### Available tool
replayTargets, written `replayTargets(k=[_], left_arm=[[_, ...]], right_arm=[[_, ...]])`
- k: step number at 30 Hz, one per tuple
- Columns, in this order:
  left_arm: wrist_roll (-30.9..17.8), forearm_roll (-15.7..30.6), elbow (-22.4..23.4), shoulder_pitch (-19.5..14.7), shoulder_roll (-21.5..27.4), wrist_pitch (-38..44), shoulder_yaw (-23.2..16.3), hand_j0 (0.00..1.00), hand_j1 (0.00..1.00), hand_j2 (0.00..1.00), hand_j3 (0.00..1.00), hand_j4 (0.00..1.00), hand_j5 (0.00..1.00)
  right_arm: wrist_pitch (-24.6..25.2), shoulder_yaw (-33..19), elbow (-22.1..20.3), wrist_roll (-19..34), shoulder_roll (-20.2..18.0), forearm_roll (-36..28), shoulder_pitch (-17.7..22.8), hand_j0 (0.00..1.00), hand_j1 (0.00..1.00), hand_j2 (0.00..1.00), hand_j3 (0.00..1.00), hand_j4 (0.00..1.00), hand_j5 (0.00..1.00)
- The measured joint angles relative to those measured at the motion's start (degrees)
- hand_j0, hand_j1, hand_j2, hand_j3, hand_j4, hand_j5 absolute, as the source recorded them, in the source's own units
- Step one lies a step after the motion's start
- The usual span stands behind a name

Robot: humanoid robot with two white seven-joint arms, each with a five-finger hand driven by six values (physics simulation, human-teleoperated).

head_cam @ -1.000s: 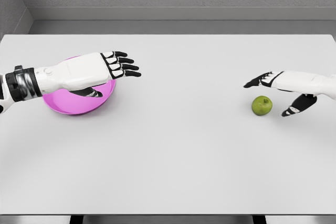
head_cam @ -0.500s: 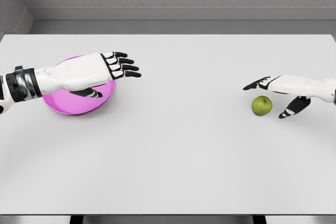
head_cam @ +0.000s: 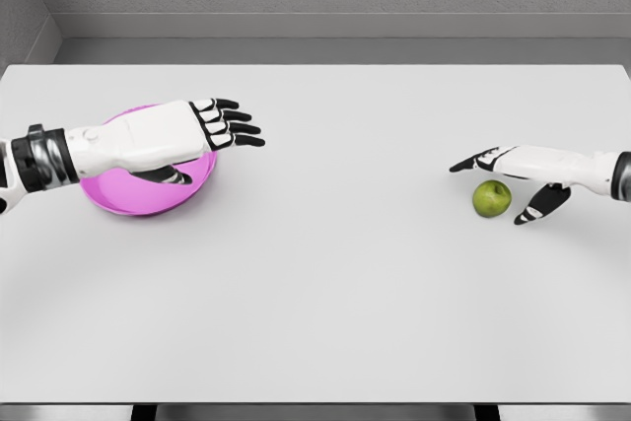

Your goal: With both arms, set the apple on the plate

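Note:
A green apple (head_cam: 492, 198) rests on the white table (head_cam: 325, 273) at the right. My right hand (head_cam: 501, 187) is open around it, fingers stretched just behind it and the thumb at its right front side; I cannot tell whether they touch. A magenta plate (head_cam: 138, 194) lies at the left, partly hidden by my left hand (head_cam: 212, 130). That hand hovers open over the plate's right side, fingers pointing right, thumb tucked below.
Beyond the table's far edge is a strip of grey floor, then a grey wall. The near edge runs along the bottom of the view.
My right hand has slid left and dropped a little, so fingers and thumb now bracket the apple more closely. The apple, plate and left hand have not moved.

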Motion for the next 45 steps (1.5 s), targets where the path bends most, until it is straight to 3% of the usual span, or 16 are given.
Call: replayTargets(k=[7, 16, 24, 28, 36, 45], left_arm=[[0.0, 0.0, 0.0, 0.1, 0.0, 0.0, 0.0, 1.0, 1.0, 1.0, 1.0, 1.0, 1.0], [0.0, 0.0, 0.0, 0.1, 0.0, 0.0, 0.0, 1.0, 1.0, 1.0, 1.0, 1.0, 1.0], [0.0, 0.0, 0.0, 0.1, 0.0, 0.0, 0.0, 1.0, 1.0, 1.0, 1.0, 1.0, 1.0], [0.0, 0.0, 0.0, 0.0, 0.0, 0.0, 0.0, 1.0, 1.0, 1.0, 1.0, 1.0, 1.0], [0.0, 0.0, 0.0, 0.0, 0.0, 0.0, 0.0, 1.0, 1.0, 1.0, 1.0, 1.0, 1.0], [0.0, 0.0, 0.0, 0.0, 0.0, 0.0, 0.0, 1.0, 1.0, 1.0, 1.0, 1.0, 1.0]], right_arm=[[0.0, -0.2, 0.5, 0.0, 0.5, 0.7, 0.0, 0.99, 0.99, 0.99, 0.99, 0.99, 0.99], [0.0, -0.3, 0.6, 0.0, 0.5, 0.8, 0.1, 0.77, 0.77, 0.77, 0.77, 0.77, 0.77], [0.0, -0.3, 0.5, 0.0, 0.5, 0.8, 0.3, 0.69, 0.69, 0.69, 0.69, 0.69, 0.69], [0.0, -0.3, 0.4, 0.0, 0.8, 0.8, 0.3, 0.53, 0.53, 0.53, 0.53, 0.53, 0.53], [0.0, -0.3, 0.0, 0.0, 1.8, 0.3, -0.3, 0.46, 0.46, 0.46, 0.46, 0.46, 0.46], [0.0, -0.1, -10.0, 0.0, 10.7, -1.5, -3.3, 0.47, 0.47, 0.47, 0.47, 0.47, 0.47]])
